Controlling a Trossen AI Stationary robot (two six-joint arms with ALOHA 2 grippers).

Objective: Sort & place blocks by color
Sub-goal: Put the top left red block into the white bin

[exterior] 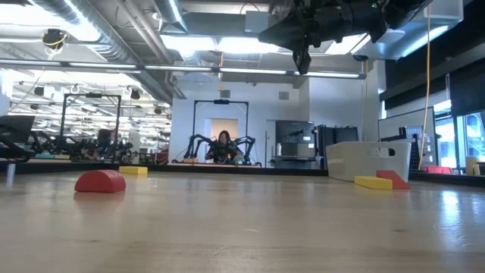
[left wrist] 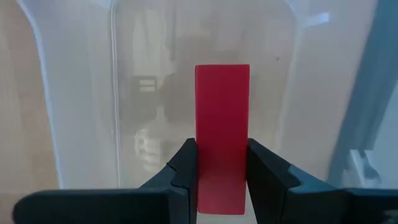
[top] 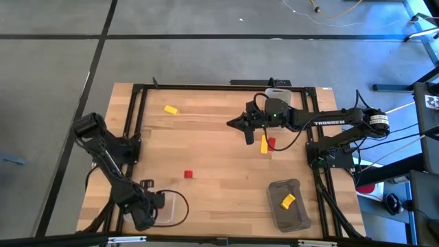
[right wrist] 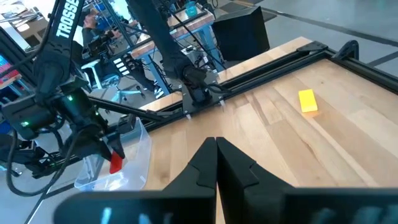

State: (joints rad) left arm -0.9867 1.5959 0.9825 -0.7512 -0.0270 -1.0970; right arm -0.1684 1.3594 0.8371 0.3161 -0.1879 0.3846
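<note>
On the table (top: 219,199), one block (top: 188,174) lies left of centre and another (top: 171,109) at upper left. Two blocks (top: 267,144) lie touching at centre right. At lower right, a bin (top: 298,218) holds a block (top: 287,200).

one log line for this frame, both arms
left gripper: holds red block over clear bin | right gripper: shut, empty, raised mid-table

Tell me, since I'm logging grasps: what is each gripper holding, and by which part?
The left gripper pinches a red bar block by its long sides near one end, over the clear bin. The right gripper is shut, holding nothing.
</note>
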